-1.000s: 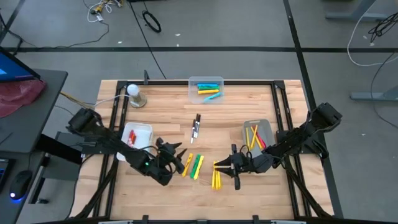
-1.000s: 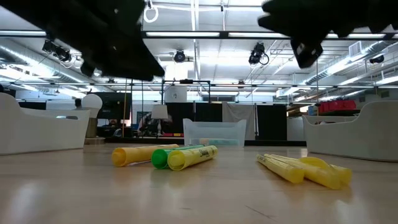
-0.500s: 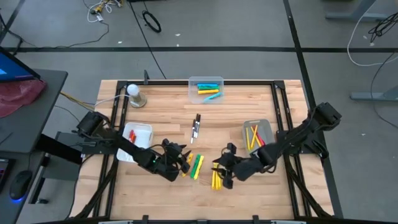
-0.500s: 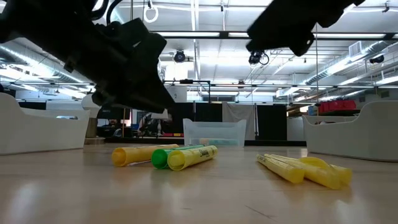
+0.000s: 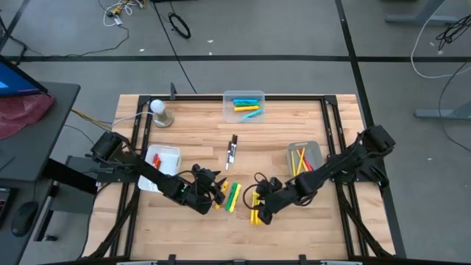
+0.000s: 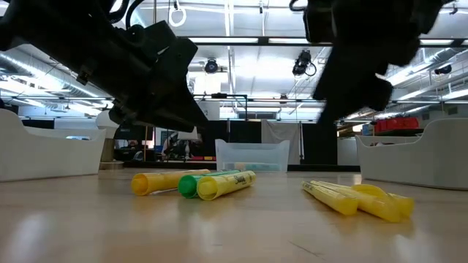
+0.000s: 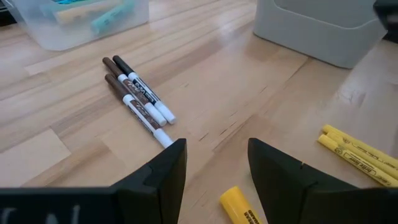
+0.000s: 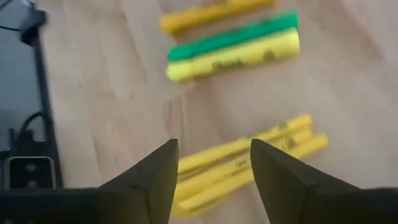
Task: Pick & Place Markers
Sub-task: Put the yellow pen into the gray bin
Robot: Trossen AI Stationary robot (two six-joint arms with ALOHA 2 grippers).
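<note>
Three chunky markers, orange-yellow, green and yellow (image 5: pixel 229 196), lie side by side on the table. My left gripper (image 7: pixel 214 149) stands open just left of them, slanting down; the yellow one's end (image 7: pixel 239 205) shows between its fingers, untouched. A bundle of slim yellow markers (image 8: pixel 249 165) lies to their right. My right gripper (image 8: pixel 214 149) hovers open above that bundle, pointing steeply down. Thin white markers with dark caps (image 5: pixel 232 151) lie mid-table.
A white bin (image 5: pixel 163 157) with red-capped markers stands at the left. A clear bin (image 5: pixel 243 103) with blue, green and yellow markers is at the far edge. A grey bin (image 5: pixel 303 157) with slim yellow and red markers is at the right. A white ball on a stand (image 5: pixel 159 111) sits far left.
My right gripper has sunk over the slim yellow markers and tipped from nearly level to steeply down. My left gripper has sunk and shifted right toward the chunky markers, then kept still. No marker has moved.
</note>
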